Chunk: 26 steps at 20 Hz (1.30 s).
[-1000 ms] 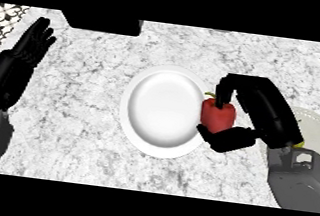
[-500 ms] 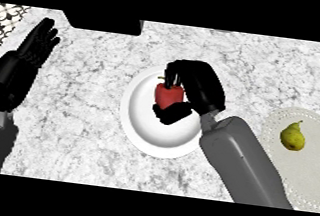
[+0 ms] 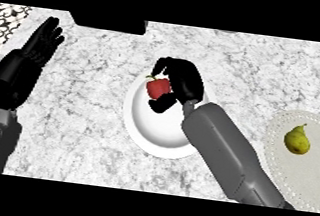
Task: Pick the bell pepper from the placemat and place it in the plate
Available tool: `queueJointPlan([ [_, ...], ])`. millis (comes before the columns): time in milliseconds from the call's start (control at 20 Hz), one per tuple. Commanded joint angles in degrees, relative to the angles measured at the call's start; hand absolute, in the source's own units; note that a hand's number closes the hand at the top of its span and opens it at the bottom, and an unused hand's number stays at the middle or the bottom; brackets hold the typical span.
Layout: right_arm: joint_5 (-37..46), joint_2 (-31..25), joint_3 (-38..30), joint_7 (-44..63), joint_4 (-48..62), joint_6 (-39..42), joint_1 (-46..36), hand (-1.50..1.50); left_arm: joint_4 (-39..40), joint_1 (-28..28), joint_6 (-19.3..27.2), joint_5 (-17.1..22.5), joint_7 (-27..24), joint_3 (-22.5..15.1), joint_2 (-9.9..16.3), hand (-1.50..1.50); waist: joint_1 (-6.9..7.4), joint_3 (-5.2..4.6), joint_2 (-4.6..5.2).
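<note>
A red bell pepper (image 3: 157,87) is over the upper part of the white plate (image 3: 156,135), which lies in the middle of the marble counter. My right hand (image 3: 182,80) is curled round the pepper, thumb below it, fingers over its top and right side. The grey right forearm crosses the plate's right rim. The pale round placemat (image 3: 319,172) lies at the right. My left hand (image 3: 29,59) rests open at the left edge, fingers up, far from the plate.
A yellow-green pear (image 3: 297,140) lies on the placemat. A black object (image 3: 108,22) sits at the counter's far edge, above the plate. Patterned wall strips show at the far left and far right corners.
My right hand has carried the pepper leftward from beside the plate's right rim to over the plate's upper part. The pear on the placemat has come into view. The left hand has stayed put.
</note>
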Motion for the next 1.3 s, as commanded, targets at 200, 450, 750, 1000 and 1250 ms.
queueJointPlan([
  [200, -18.12, 0.33, 6.92, -6.53, 7.35, -6.94, -3.52, -1.5, 0.64, -2.43, -0.26, 0.08, 1.24, -0.08, -0.66, 0.0, 1.01, 0.03, 0.14],
  [450, -25.29, 0.33, 3.15, -15.38, 6.75, -14.67, -1.6, -1.5, -2.11, -0.69, -0.62, 0.26, 2.16, -0.41, -0.61, 0.0, 1.16, 0.07, 0.05],
  [750, -34.96, 0.33, -2.85, -20.04, 5.6, -11.96, -3.0, -1.5, -1.1, 0.98, -1.46, 0.54, 0.55, 1.18, 0.15, 0.0, -0.6, 0.03, -0.26],
  [1000, -37.09, -2.94, -9.68, -25.59, 5.52, -8.48, 1.65, -1.5, 1.07, -0.97, 0.13, -0.62, 1.2, 1.45, -0.71, 0.0, -1.96, 0.04, -0.32],
  [1250, -39.02, -9.03, -12.73, -23.02, -3.07, -3.06, 6.46, -1.5, -0.24, -3.37, 0.07, 0.05, 4.2, 3.41, 0.89, 0.0, -2.55, 0.01, -0.62],
])
